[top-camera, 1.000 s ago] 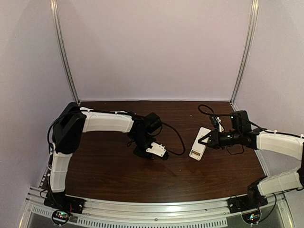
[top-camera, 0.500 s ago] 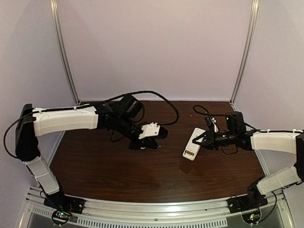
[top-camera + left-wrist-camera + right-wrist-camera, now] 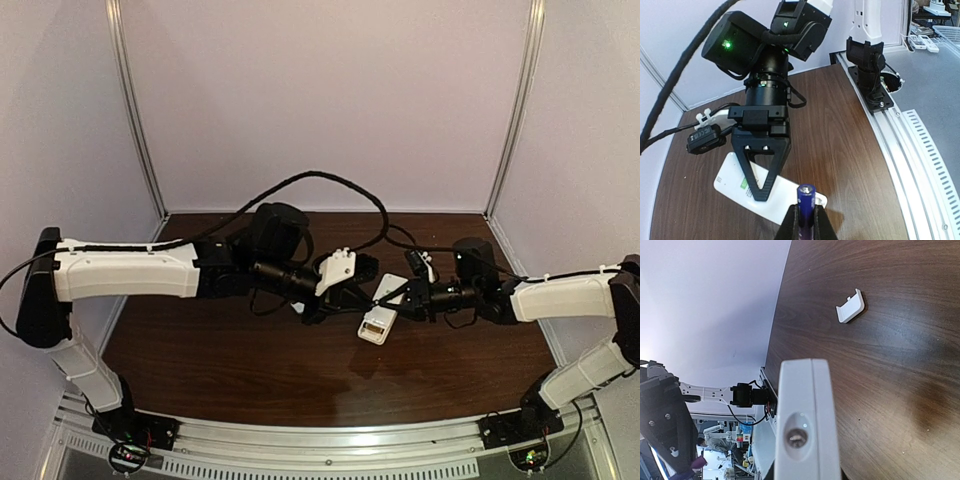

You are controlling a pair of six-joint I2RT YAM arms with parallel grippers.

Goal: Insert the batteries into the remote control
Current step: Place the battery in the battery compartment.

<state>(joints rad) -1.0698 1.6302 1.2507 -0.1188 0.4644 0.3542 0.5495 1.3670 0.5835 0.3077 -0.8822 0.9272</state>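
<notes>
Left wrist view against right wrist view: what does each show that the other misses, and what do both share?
Only the left wrist view shows the right claw clamped on the remote control. Only the right wrist view shows a white battery cover lying loose on the table. Both show the remote control, the brown table, and the left claw pinching a dark blue battery, just a purplish tip in the right wrist view.

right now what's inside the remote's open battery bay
Something yellowish shows in the bay of the remote, too small to call a battery. The blue battery is outside, pinched in the left hand. The right hand covers the remote's middle.
</notes>
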